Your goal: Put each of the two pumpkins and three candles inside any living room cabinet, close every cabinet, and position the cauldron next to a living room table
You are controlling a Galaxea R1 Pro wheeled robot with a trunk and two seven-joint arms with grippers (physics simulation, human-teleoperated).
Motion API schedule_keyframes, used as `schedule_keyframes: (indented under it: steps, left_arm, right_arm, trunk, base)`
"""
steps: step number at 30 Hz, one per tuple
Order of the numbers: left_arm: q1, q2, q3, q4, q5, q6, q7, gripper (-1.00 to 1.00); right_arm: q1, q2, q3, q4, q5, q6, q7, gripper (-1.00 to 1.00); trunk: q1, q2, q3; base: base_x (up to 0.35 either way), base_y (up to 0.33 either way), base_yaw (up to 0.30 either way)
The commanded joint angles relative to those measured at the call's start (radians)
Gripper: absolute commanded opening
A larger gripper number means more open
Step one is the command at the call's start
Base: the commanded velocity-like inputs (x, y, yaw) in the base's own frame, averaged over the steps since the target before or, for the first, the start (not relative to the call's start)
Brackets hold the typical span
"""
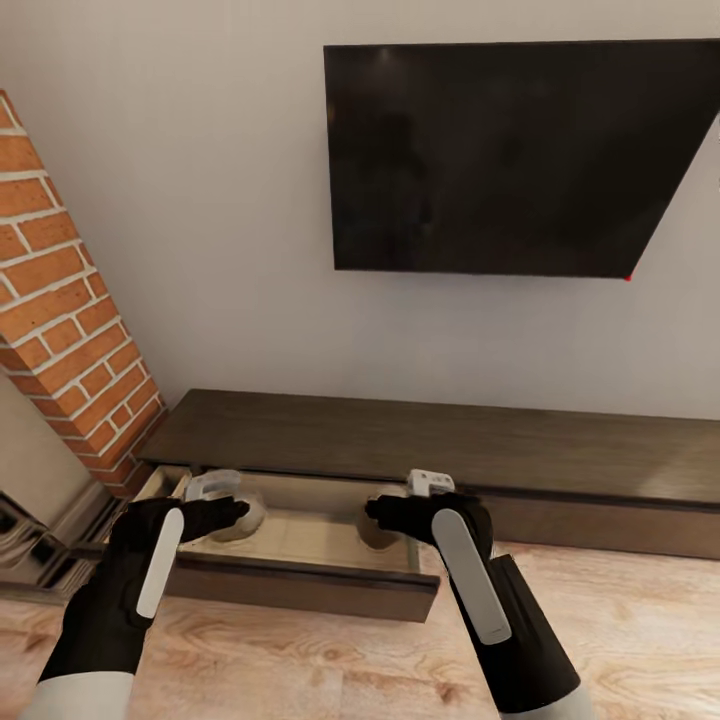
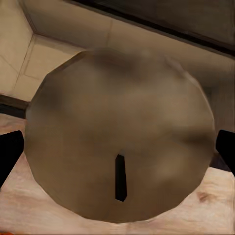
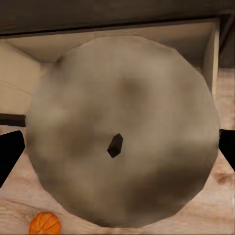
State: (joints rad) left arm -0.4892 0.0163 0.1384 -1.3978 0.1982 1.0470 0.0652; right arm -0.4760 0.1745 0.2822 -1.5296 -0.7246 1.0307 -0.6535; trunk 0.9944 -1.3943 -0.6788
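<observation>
The cabinet (image 1: pixel 450 450) runs low along the wall across the middle of the head view, and its left drawer (image 1: pixel 300 590) is pulled out over the wooden floor (image 1: pixel 300 670), showing a pale beige lining. Above that drawer the left end effector (image 1: pixel 225 505) pinches a candle (image 1: pixel 240 515) (image 2: pixel 120 132) at lower left, and the right end effector (image 1: pixel 385 510) pinches a second candle (image 1: pixel 380 530) (image 3: pixel 122 132) near the drawer's right end. Each wrist view shows a cream candle top with a dark wick between black fingertips (image 2: pixel 10 156) (image 3: pixel 10 154). Whether either candle touches the drawer bottom cannot be told. A pumpkin (image 3: pixel 45 223) lies on the floor at the lower left of the right wrist view. A brick fireplace (image 1: pixel 70 320) flanks the cabinet at left; a dark television (image 1: pixel 520 155) hangs above.
</observation>
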Motion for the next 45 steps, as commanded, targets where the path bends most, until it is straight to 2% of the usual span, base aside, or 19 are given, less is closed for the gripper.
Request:
schedule_keyframes:
  steps: [1, 3, 5, 9, 12, 15, 19, 21, 31, 37, 45]
  left_arm:
    - [-0.020, 0.001, 0.000, 0.005, -0.002, 0.000, 0.000, -1.00]
    - [-0.061, 0.000, 0.000, 0.036, -0.003, 0.000, 0.000, -1.00]
    - [-0.105, -0.001, 0.000, 0.101, -0.004, 0.000, 0.001, -1.00]
    - [-0.190, -0.001, 0.000, 0.281, -0.008, 0.000, 0.001, -1.00]
    - [-0.218, -0.002, -0.002, 0.346, -0.010, 0.000, 0.001, -1.00]
    - [-0.226, -0.001, -0.020, 0.364, -0.012, 0.000, 0.001, -1.00]
    - [-0.227, -0.002, -0.080, 0.383, -0.010, 0.000, 0.003, -1.00]
    - [-0.227, -0.001, -0.098, 0.409, -0.010, -0.002, 0.004, -1.00]
    - [-0.228, -0.002, -0.110, 0.451, -0.011, -0.010, 0.005, -1.00]
    - [-0.227, -0.004, -0.110, 0.453, -0.012, -0.011, 0.006, -1.00]
    - [-0.227, -0.004, -0.111, 0.454, -0.014, -0.011, 0.007, -1.00]
  right_arm:
    - [-0.027, 0.000, 0.000, 0.026, -0.005, 0.001, -0.001, -1.00]
    - [-0.069, 0.000, 0.000, 0.080, -0.005, -0.004, -0.001, -1.00]
    - [-0.097, 0.000, 0.000, 0.126, -0.006, -0.009, 0.000, -1.00]
    - [-0.118, 0.000, 0.000, 0.176, -0.004, -0.024, 0.000, -1.00]
    - [-0.125, 0.000, 0.000, 0.222, -0.002, -0.043, 0.000, -1.00]
    - [-0.130, 0.000, 0.000, 0.275, 0.000, -0.073, -0.001, -1.00]
    - [-0.133, 0.000, 0.000, 0.307, -0.004, -0.091, -0.001, -1.00]
    - [-0.133, 0.000, 0.000, 0.311, -0.005, -0.093, -0.001, -1.00]
    - [-0.132, 0.000, 0.003, 0.315, -0.008, -0.090, 0.000, -1.00]
    - [-0.131, 0.000, 0.060, 0.317, -0.012, -0.094, 0.000, -1.00]
    - [-0.131, 0.000, 0.073, 0.346, -0.015, -0.092, 0.005, -1.00]
  trunk:
    - [-0.004, 0.007, 0.003]
    - [-0.012, 0.021, 0.009]
    - [-0.019, 0.035, 0.015]
    - [-0.035, 0.063, 0.028]
    - [-0.042, 0.077, 0.034]
    - [-0.042, 0.077, 0.034]
    - [-0.042, 0.077, 0.034]
    - [-0.042, 0.077, 0.034]
    - [-0.042, 0.077, 0.034]
    - [-0.042, 0.077, 0.034]
    - [-0.042, 0.077, 0.034]
  base:
    - [0.000, 0.000, 0.000]
    - [0.000, 0.000, 0.000]
    - [0.000, 0.000, 0.000]
    - [0.000, 0.000, 0.000]
    - [0.000, 0.000, 0.000]
    - [0.000, 0.000, 0.000]
    - [0.022, 0.000, 0.000]
    - [0.190, 0.000, 0.000]
    - [0.140, 0.000, 0.000]
    - [0.119, 0.002, 0.000]
    - [0.070, 0.035, 0.000]
